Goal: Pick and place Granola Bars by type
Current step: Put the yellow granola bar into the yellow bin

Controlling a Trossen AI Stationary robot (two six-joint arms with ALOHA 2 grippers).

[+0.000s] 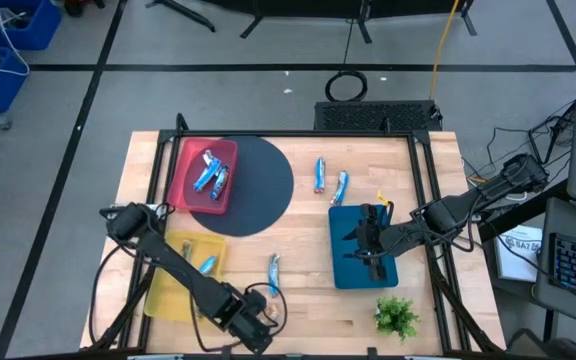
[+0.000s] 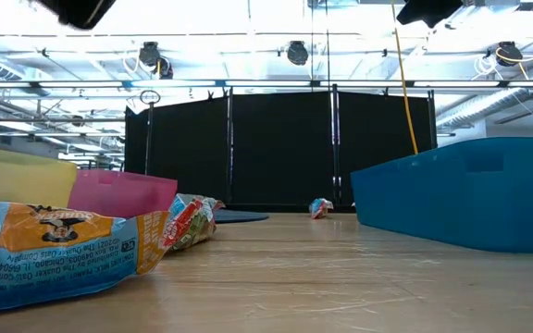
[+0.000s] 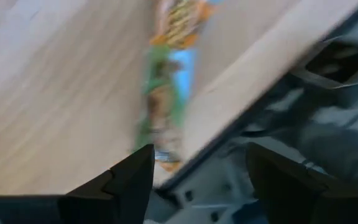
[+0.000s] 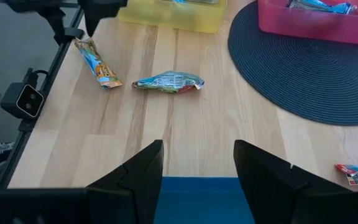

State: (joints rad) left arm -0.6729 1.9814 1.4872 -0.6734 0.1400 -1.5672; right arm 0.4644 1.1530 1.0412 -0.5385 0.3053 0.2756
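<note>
Left gripper (image 1: 258, 322) sits low at the table's front edge, fingers (image 3: 120, 186) spread wide apart, nothing between them. A granola bar (image 3: 166, 87) lies on the wood just ahead of the fingertips, running lengthwise away from them, its near end about level with the tips and slightly toward one finger; not touching as far as can be told. The wrapper is blue with orange/tan and green print, blurred in the left wrist view. From above this is the front-edge bar (image 1: 255, 297) just beside the gripper, with a second loose bar (image 1: 273, 270) a little farther back on the bare wood. Right gripper (image 1: 368, 240) hangs over the blue tray (image 1: 343, 270), fingers (image 4: 138, 171) clearly apart and empty, the tray edge right under the tips. Well ahead of those fingers, across open table, lie the same two loose bars: one blue and tan (image 4: 97, 62) angled near the table edge, one blue with silver and green (image 4: 168, 81) lying crosswise. Beyond them are the yellow tray (image 1: 163, 290) with a couple of bars in it and the red tray (image 1: 180, 175) holding a few blue bars (image 1: 211, 176), resting partly on the dark round mat (image 1: 268, 190). Two more blue bars (image 1: 329, 180) lie side by side on the wood behind the blue tray. A small green plant (image 1: 396, 316) stands near the front right.
</note>
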